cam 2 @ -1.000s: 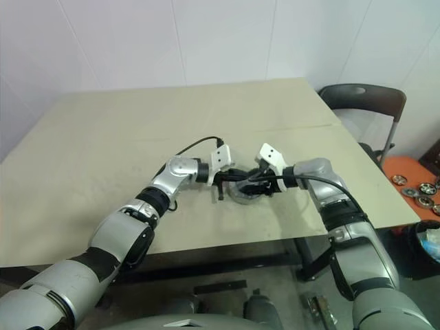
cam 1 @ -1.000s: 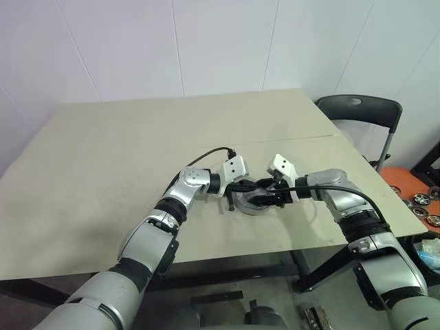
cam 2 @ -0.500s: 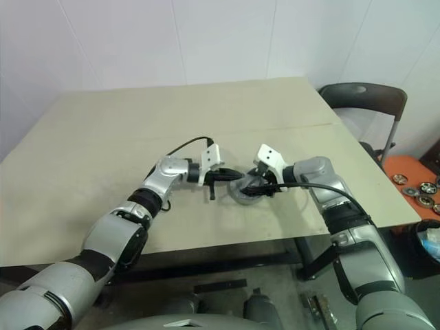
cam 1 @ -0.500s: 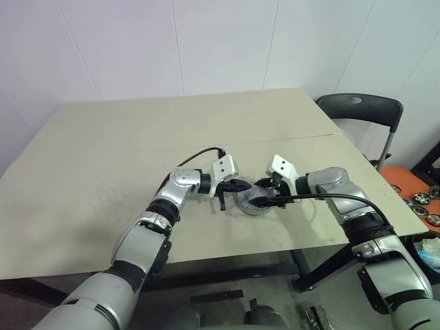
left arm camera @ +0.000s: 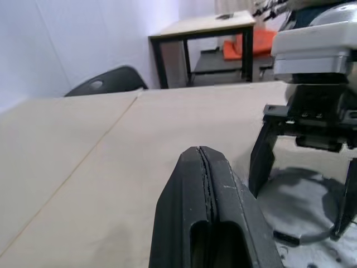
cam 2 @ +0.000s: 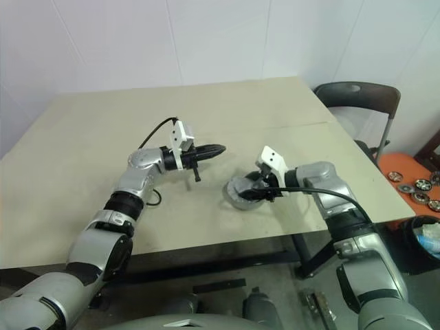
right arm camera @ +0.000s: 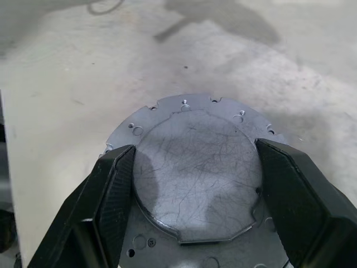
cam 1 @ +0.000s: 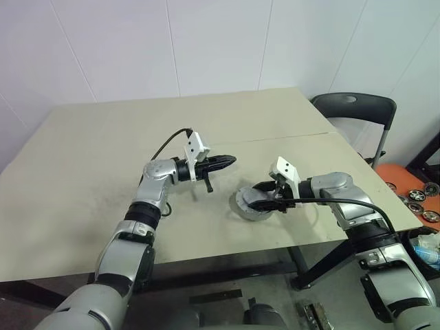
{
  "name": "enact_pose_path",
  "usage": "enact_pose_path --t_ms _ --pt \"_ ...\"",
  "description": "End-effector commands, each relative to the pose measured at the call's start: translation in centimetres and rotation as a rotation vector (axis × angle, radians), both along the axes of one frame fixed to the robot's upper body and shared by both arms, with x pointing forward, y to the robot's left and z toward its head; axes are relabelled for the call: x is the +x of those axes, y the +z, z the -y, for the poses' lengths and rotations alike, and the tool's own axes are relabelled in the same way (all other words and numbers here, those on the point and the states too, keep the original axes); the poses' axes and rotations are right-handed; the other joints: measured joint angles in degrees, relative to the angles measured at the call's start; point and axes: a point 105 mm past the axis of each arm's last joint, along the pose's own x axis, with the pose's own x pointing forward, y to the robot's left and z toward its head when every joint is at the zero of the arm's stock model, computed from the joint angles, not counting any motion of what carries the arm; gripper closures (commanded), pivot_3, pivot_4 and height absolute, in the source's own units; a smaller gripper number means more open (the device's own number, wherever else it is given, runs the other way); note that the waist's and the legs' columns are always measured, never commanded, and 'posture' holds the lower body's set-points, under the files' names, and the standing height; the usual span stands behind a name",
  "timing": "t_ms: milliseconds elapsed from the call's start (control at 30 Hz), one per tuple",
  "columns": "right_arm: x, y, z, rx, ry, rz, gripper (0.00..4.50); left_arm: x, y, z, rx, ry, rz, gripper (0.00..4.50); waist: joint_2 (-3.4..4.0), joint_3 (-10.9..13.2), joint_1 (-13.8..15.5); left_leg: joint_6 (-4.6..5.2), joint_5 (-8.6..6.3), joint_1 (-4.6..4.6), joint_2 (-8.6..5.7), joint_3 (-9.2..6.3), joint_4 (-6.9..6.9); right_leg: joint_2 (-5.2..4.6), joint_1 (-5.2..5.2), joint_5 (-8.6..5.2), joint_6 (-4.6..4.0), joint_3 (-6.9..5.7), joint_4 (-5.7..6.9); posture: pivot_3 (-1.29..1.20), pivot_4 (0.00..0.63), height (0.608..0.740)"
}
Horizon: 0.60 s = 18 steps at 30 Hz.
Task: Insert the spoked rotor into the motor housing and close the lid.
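The round grey metal lid (right arm camera: 198,176) looks stiff, heavy and slick; right gripper (cam 1: 265,203) fingers straddle its raised rim and clamp it, while left gripper (cam 1: 225,161) is clenched empty.

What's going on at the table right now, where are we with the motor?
The right gripper has its two fingers spread around the round grey metal assembly on the table, one finger on each side of the raised disc on top. They press it. The disc covers the top, so the lid looks to be on. The left gripper is shut, empty, and held off to the side above the table, apart from the assembly.
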Motion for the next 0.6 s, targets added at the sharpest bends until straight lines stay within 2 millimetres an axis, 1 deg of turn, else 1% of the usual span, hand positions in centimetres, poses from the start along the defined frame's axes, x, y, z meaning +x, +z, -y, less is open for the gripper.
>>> enact_pose_path --t_ms 33,67,167,200,367,400,500,600 --pt "0.0 2.2 -0.5 0.066 0.019 0.057 1.46 -0.1 1.4 -0.7 -0.025 0.022 0.034 4.49 0.00 0.0 0.0 0.00 0.00 0.01 0.00 0.00 0.00 0.00 0.00 0.00 0.00 0.00 0.03 0.00 0.000 0.740" --pt "0.0 2.0 -0.4 0.058 0.015 0.052 1.46 -0.1 1.3 -0.7 -0.026 0.027 0.030 4.49 0.00 0.0 0.0 0.00 0.00 0.01 0.00 0.00 0.01 0.01 0.00 0.00 -0.01 0.00 0.04 0.00 0.000 0.740" --pt "0.0 0.0 0.4 -0.063 0.008 0.032 1.46 -0.3 1.2 -0.8 -0.029 0.036 0.024 4.49 0.00 0.0 0.2 -0.01 0.01 0.02 0.01 0.01 0.04 0.01 0.02 0.01 -0.02 0.00 0.05 0.00 0.000 0.740" --pt "0.0 0.0 0.4 -0.057 0.009 0.030 1.46 -0.4 1.1 -0.7 -0.029 0.037 0.022 4.49 0.00 0.0 0.3 -0.01 0.01 0.03 0.01 0.02 0.05 0.00 0.03 0.01 -0.02 0.00 0.05 0.00 0.000 0.740" --pt "0.8 0.4 0.6 -0.075 -0.016 0.065 1.46 -0.7 0.7 -0.7 -0.024 0.044 0.006 4.49 0.00 0.0 0.3 -0.02 0.01 0.08 0.01 0.03 0.06 0.01 0.08 0.03 -0.06 0.01 0.07 0.00 0.000 0.740" --pt "0.8 0.7 0.7 -0.071 -0.015 0.074 1.46 -0.8 0.5 -0.7 -0.021 0.044 0.001 4.49 0.00 0.0 0.2 -0.02 0.02 0.09 0.01 0.03 0.06 0.01 0.07 0.04 -0.06 0.01 0.07 0.00 0.000 0.740" --pt "0.9 1.7 0.8 -0.059 -0.011 0.094 1.46 -0.9 0.1 -0.5 -0.011 0.041 -0.009 4.49 0.00 0.0 0.3 -0.04 0.03 0.10 0.04 0.04 0.07 0.05 0.08 0.07 -0.10 0.01 0.09 0.00 0.000 0.740" --pt "0.7 1.8 1.1 -0.065 -0.013 0.096 1.46 -0.9 -0.1 -0.2 -0.006 0.037 -0.014 4.49 0.00 0.0 0.4 -0.05 0.03 0.10 0.04 0.05 0.07 0.05 0.07 0.07 -0.11 0.01 0.10 0.00 0.000 0.740"
